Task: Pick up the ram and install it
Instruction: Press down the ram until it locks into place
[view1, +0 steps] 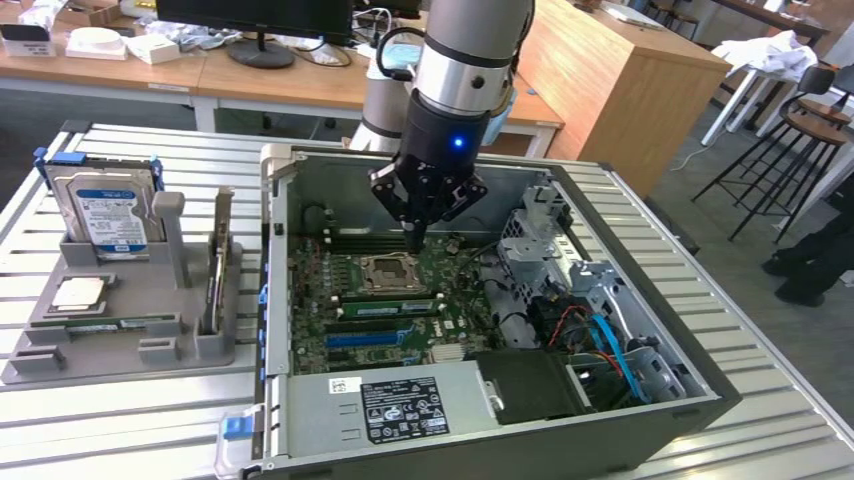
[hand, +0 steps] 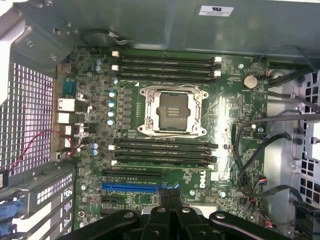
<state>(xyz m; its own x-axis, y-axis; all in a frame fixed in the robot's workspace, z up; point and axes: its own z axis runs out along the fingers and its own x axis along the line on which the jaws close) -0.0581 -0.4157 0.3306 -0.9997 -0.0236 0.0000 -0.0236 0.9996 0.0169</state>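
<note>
Closest to the work: gripper low inside the computer case, jaws pressed together with nothing between them. Just under the tips, the CPU socket, flanked on both sides by black memory slots, one in the near bank already holding a green stick in the exterior view. Seen at the case's front edge in the exterior view, the grey power supply.

Outside the case, on the exterior view's left, a grey parts tray beside the case wall. Standing on its long edge in a holder in the tray's near part, well apart from the gripper: the ram, not yet picked up. Cannot tell whether a second stick stands alongside it. Further back in the tray, an upright expansion card and a hard drive.

Judged light, thin and stiff, but easily harmed by bending or by pressure on the chips. Probably best taken across its thickness near the middle of the upper long edge, clear of the contact edge.
</note>
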